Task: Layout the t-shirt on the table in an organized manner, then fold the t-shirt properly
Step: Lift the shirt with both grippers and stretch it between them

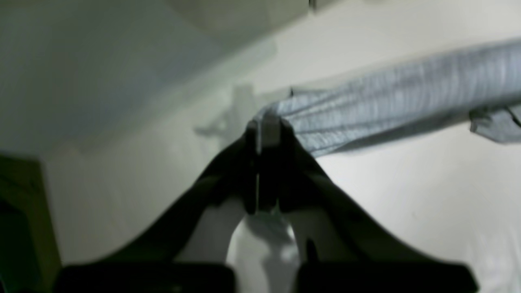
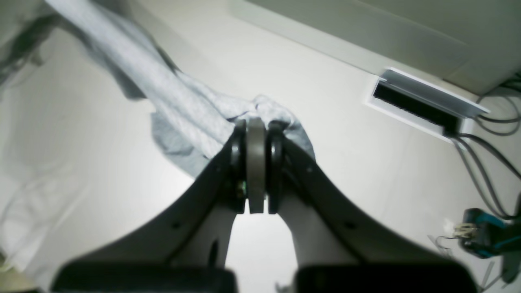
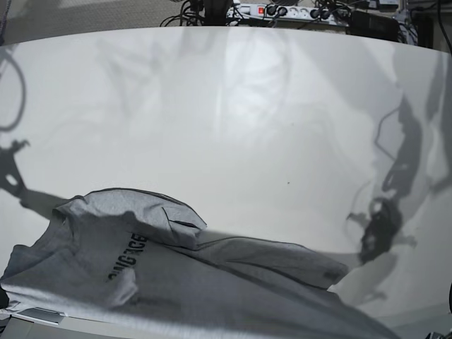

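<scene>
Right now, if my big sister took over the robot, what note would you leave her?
Left end effector: shut on the heather-grey cotton t-shirt, pinching one end of it.
Right end effector: shut on the same shirt, bunched at its tips.
Shirt: stretched between the two grips, lifted there; in the base view its near part drapes over the glossy white table, rumpled, black lettering showing.
Done: both grips taken.
Left: spread it flat and tidy, then fold it.
</scene>
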